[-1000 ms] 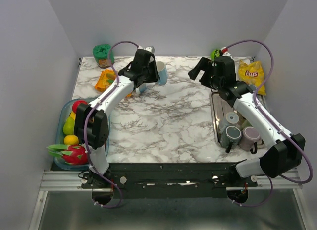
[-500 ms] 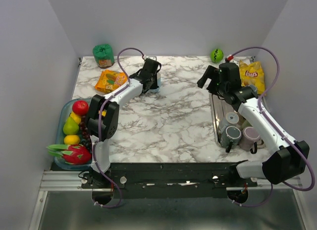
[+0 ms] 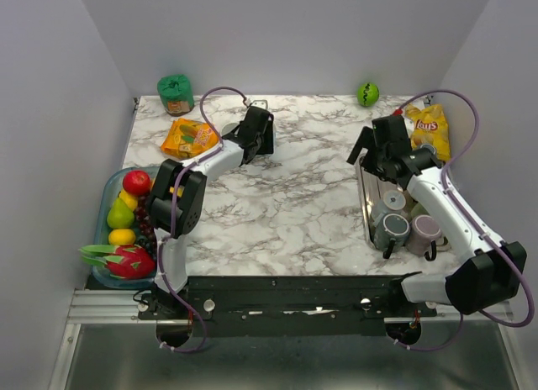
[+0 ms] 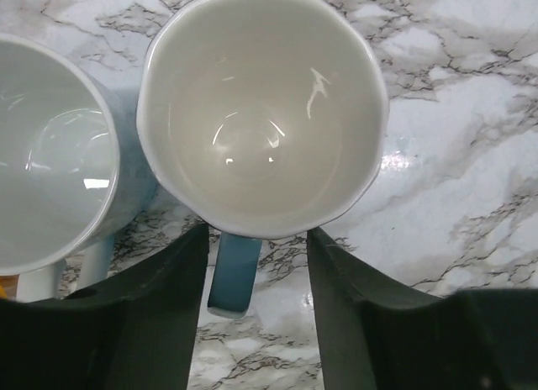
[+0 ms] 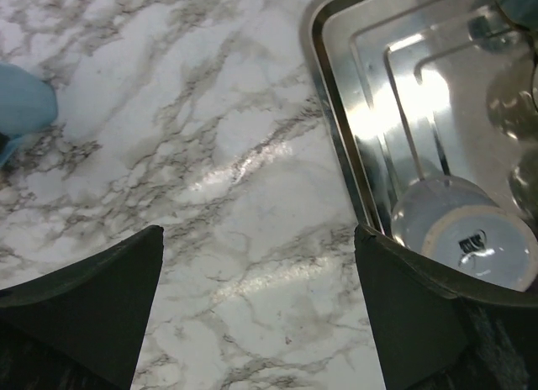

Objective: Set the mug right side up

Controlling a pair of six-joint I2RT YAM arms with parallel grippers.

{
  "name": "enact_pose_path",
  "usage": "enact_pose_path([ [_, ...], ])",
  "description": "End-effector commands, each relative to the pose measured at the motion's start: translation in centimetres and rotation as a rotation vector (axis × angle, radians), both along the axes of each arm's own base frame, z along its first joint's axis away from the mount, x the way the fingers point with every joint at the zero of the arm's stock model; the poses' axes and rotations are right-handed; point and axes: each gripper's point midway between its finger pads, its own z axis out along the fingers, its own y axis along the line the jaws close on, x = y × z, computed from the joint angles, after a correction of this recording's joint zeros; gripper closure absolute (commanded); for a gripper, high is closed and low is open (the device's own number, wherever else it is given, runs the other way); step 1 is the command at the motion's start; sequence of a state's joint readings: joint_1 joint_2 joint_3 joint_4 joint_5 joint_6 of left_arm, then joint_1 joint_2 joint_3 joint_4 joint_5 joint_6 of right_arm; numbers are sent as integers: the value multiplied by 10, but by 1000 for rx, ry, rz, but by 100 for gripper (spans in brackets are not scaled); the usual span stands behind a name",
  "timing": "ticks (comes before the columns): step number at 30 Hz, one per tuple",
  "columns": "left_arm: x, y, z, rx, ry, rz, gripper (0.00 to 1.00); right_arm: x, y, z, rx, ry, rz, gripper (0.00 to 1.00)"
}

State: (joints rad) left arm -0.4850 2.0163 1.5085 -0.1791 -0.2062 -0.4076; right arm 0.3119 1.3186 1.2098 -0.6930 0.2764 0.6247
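Note:
In the left wrist view a light-blue mug (image 4: 261, 113) with a white inside stands upright on the marble, mouth up. Its blue handle (image 4: 234, 272) lies between the fingers of my left gripper (image 4: 256, 230), which is open, with marble showing on both sides of the handle. A second upright mug (image 4: 50, 146) stands against the first on the left. In the top view my left gripper (image 3: 259, 136) covers both mugs at the back of the table. My right gripper (image 3: 370, 146) is open and empty over the marble by the tray's left rim.
A metal tray (image 3: 363, 197) at the right holds several upside-down mugs (image 3: 392, 230); one pale cup base (image 5: 471, 234) shows beside my right fingers. A chips bag (image 3: 427, 125), green ball (image 3: 367, 93), orange snack bag (image 3: 189, 136), green bundle (image 3: 176, 89) and fruit bowl (image 3: 108, 239) ring the table.
My left arm has brought the blue mug down from the air onto the table at the back and opened its jaws off the handle. My right arm has moved right, toward the tray.

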Motion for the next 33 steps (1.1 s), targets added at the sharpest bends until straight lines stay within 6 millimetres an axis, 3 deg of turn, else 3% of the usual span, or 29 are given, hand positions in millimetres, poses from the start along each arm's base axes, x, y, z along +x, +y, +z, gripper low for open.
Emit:
enact_pose_path([
  [1,-2,-4,30,-46,-50,-12,29,-36,-36,-16,-89,115,-119,0],
  [3,-6,-5,35,-51,-39,-22,24,-51,-47,-23,-92,176,-163,0],
  [7,-11,-8,74,-89,-81,-40,11,-70,-61,-26,-121,207,-195,0],
  [12,-18,-8,103,-107,-98,-55,1,-91,-75,-28,-162,259,-229,0],
  [19,-30,-6,142,-143,-139,-75,1,-117,-78,-54,-158,368,-285,0],
  [26,-37,-11,154,-178,-145,-112,1,-111,-73,-82,-143,388,-272,2],
  [33,-38,-10,157,-184,-150,-116,1,-81,-75,-97,-134,323,-260,11],
])
